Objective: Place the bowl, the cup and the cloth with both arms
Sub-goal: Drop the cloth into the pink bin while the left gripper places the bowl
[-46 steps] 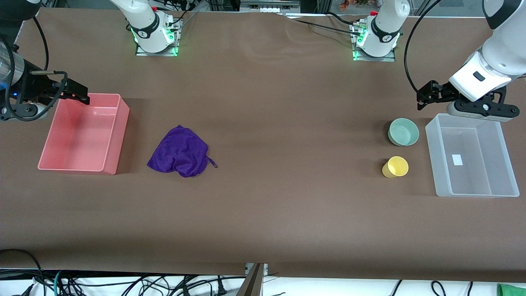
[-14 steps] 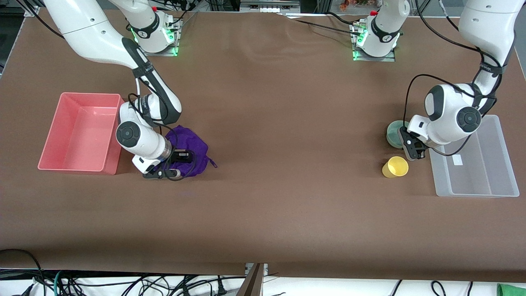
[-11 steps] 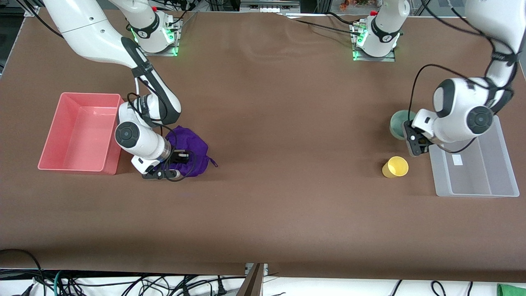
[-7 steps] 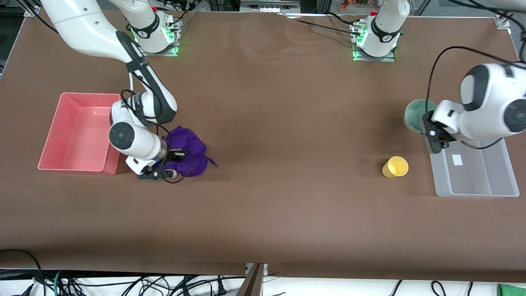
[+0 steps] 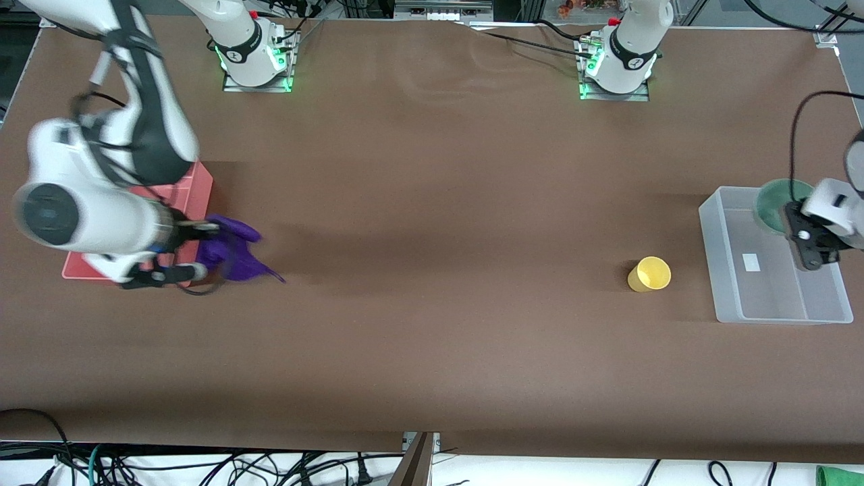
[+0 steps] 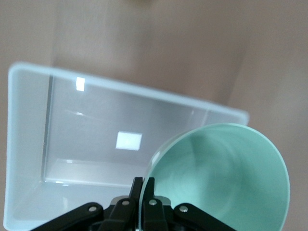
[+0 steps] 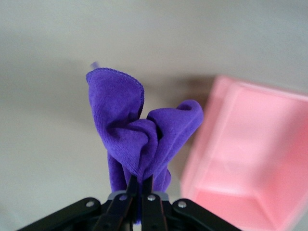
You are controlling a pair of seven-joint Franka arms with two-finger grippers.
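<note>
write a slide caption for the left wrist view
Left gripper, shut on the rim of the mint-green bowl, holds it over the clear plastic bin.

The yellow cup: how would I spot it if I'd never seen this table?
Start at the clear plastic bin near the left arm's end of the brown table. Beside it, toward the table's middle, stands the small yellow cup, alone on the bare surface. Nothing grips it, unlike the green bowl over the bin.

Right arm [image 5: 88,202] motion-blurred in front view, covers most of the pink bin [image 5: 196,189]. Cloth [image 5: 233,250] smeared, partly hidden by the right gripper [image 5: 185,251]. Left arm [image 5: 837,209] cut off by frame edge. Bowl [image 5: 776,196] partly hidden by left gripper [image 5: 803,236]; its rim is cut off in left wrist view.
</note>
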